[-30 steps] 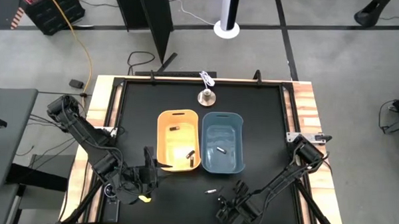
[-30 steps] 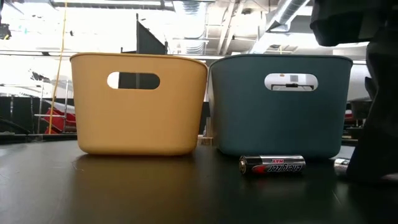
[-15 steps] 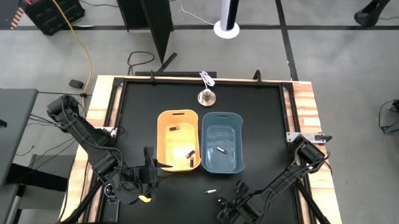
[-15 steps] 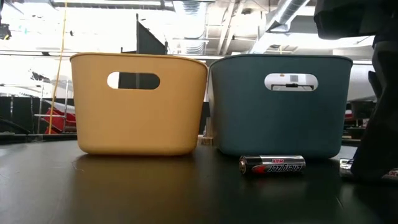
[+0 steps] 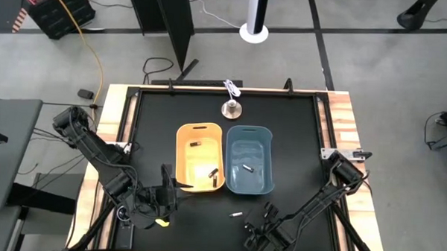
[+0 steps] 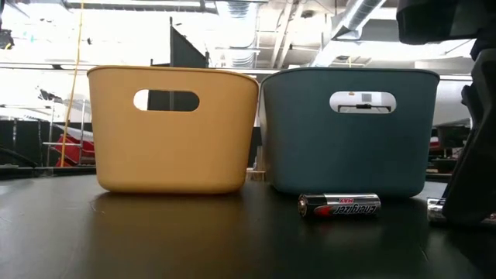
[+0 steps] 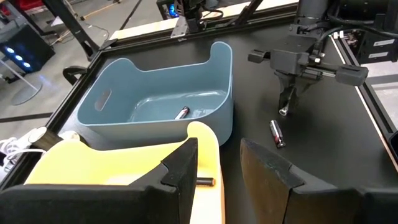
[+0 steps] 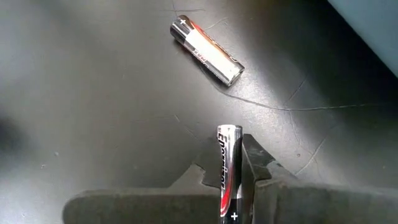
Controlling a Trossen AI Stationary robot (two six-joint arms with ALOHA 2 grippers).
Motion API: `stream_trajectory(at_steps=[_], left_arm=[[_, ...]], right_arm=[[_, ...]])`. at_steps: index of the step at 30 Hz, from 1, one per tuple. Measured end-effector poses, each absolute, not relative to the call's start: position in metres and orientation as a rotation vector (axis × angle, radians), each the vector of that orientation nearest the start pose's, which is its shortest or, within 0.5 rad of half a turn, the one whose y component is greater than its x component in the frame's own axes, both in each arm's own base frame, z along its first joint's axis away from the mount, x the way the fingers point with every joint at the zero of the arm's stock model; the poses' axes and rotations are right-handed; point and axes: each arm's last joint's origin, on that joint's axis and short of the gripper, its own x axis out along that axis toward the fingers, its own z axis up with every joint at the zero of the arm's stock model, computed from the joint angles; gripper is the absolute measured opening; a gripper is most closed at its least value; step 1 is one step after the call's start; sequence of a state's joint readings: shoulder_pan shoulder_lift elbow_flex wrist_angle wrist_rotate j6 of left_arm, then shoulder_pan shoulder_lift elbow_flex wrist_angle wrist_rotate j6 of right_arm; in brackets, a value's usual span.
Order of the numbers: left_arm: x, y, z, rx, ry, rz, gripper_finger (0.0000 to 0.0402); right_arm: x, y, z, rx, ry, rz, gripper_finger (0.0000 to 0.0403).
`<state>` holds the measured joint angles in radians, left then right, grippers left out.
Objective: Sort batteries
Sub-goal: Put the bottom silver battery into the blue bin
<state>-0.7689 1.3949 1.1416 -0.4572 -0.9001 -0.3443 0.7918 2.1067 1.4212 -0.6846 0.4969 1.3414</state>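
Note:
A yellow tub [image 5: 200,158] and a blue tub [image 5: 248,160] stand side by side mid-table. Three batteries lie in the yellow tub [image 5: 209,172] and one in the blue tub [image 5: 246,168]. One dark-and-silver battery [image 5: 236,214] lies on the table in front of the blue tub; it also shows in the low view [image 6: 339,205]. My right gripper [image 5: 267,213] stands just to its right, shut on another battery [image 8: 228,168]. My left gripper [image 7: 217,168] is open and empty over the yellow tub's near left corner. My right gripper pinches the battery's body [image 8: 227,186] between its two fingers, with the battery lying along the fingers and its free end [image 8: 228,132] sticking out past the tips. The fingers point down at a slant [image 7: 286,102]. Whether the battery's lower end touches the table, I cannot tell.
A round silver bell-shaped object [image 5: 231,108] with a white cord stands behind the tubs. The black tabletop has raised black side rails [image 5: 342,115].
My right gripper has shifted a little toward the table's right edge, staying shut on its battery. The battery on the table and the tubs have stayed where they were.

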Motion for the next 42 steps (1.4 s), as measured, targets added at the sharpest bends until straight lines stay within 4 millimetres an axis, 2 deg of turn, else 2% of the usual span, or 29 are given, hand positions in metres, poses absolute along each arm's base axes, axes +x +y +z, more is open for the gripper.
stream_trajectory(at_steps=[22,42], left_arm=[[0.2249,-0.1861,0.3042,0.189,0.444,0.203,0.0116],[0.2249,-0.1861,0.3042,0.190,0.444,0.203,0.0116]], right_arm=[[0.2905,0.2775,0.1373,0.269,0.990,-0.467,0.0020],[0.2889,0.2721,0.1398,0.054,0.961,-0.452,0.0020]])
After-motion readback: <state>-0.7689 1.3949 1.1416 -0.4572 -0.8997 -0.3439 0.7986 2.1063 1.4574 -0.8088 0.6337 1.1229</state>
